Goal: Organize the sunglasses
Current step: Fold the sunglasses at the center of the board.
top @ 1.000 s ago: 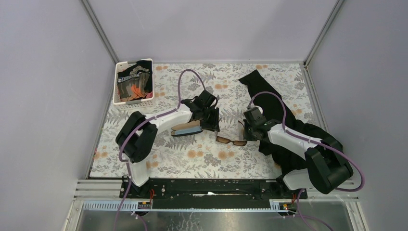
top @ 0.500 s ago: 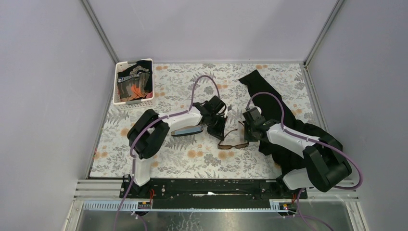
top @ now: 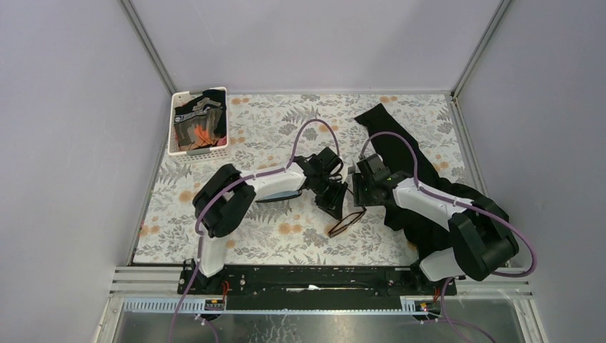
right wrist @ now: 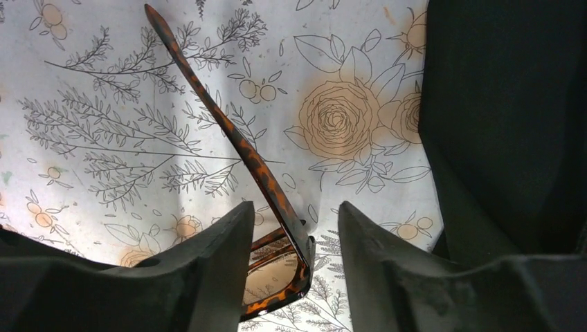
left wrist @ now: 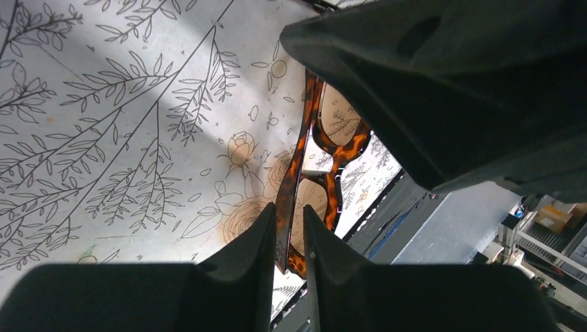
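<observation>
Grey walls around a floral tablecloth (top: 286, 121), and from above the tortoiseshell sunglasses (top: 344, 222) lie slanted mid-table, right at the left gripper (top: 336, 209), with the right gripper (top: 356, 196) just beside. Left wrist view: jaws drawn to a slit straddling the mottled amber rim, tinted lenses see-through. I can't tell if they truly bite, and a twist could flick that thin frame loose. Right wrist view: jaws apart, holding nothing, one slim temple (right wrist: 228, 131) unfolded between them, ready to snag.
</observation>
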Available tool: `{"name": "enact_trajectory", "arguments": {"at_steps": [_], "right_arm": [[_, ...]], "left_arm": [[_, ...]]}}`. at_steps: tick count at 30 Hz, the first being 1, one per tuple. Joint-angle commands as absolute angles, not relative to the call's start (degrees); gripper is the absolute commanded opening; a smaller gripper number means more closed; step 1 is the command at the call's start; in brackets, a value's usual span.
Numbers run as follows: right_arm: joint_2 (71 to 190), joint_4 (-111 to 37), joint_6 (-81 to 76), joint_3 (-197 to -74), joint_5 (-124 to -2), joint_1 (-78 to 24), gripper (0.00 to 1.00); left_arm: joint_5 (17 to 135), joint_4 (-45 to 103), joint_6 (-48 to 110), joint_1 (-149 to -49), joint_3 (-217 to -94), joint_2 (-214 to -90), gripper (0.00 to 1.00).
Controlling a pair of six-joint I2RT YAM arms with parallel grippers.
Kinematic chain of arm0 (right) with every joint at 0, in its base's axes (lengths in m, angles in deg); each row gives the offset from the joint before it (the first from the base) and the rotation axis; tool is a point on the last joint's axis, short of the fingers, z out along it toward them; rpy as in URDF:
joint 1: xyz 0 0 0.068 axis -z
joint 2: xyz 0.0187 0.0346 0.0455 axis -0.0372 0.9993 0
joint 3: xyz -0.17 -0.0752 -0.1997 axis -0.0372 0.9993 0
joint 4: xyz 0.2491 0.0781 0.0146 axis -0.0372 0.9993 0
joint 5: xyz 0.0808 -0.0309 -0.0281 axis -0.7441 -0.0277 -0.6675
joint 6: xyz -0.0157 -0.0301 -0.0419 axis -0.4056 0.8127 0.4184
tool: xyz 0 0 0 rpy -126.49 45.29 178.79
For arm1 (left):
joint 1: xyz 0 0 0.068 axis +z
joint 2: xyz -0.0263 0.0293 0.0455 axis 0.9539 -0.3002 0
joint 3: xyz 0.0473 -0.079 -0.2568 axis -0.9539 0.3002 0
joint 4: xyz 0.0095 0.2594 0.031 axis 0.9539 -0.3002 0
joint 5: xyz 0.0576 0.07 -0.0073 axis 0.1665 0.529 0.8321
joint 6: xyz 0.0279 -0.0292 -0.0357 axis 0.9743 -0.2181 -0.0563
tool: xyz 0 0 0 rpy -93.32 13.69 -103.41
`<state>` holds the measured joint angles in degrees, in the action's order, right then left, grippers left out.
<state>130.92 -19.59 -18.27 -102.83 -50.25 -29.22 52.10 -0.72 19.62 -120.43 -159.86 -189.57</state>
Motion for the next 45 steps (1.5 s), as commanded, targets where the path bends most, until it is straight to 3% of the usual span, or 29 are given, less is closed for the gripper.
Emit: {"name": "enact_trajectory", "arguments": {"at_steps": [1, 6, 11, 19, 24, 27, 45], "right_arm": [[127.9, -18.9, -19.4, -107.0, -48.5, -30.0, 0.58], [120.7, -15.5, -25.4, -105.4, -44.5, -29.9, 0.59], [110.2, -13.8, -35.1, -98.2, -46.1, -29.9, 0.53], [99.5, -14.4, -43.7, -87.1, -53.5, -30.4, 0.01], [101.1, -17.8, -46.0, -84.0, -55.6, -32.2, 0.0], [104.3, -19.8, -46.4, -83.6, -55.5, -33.7, 0.0], [120.1, -32.6, -49.4, -85.4, -52.9, -38.2, 0.0]], "left_arm": [[52.3, -0.6, 20.5, -121.2, -161.3, -187.0, 0.25], [55.9, -1.6, 20.0, -120.4, -162.4, -184.2, 0.27], [61.2, -0.7, 18.0, -116.4, -165.1, -183.5, 0.27], [69.4, -1.2, 15.6, -114.4, -181.9, -196.0, 0.27], [71.6, -6.6, 15.9, -114.3, -194.6, -207.7, 0.26], [71.8, -7.0, 16.0, -114.2, -196.1, -211.0, 0.26], [62.3, -7.7, 18.9, -114.7, -179.9, -205.0, 0.26]]}}
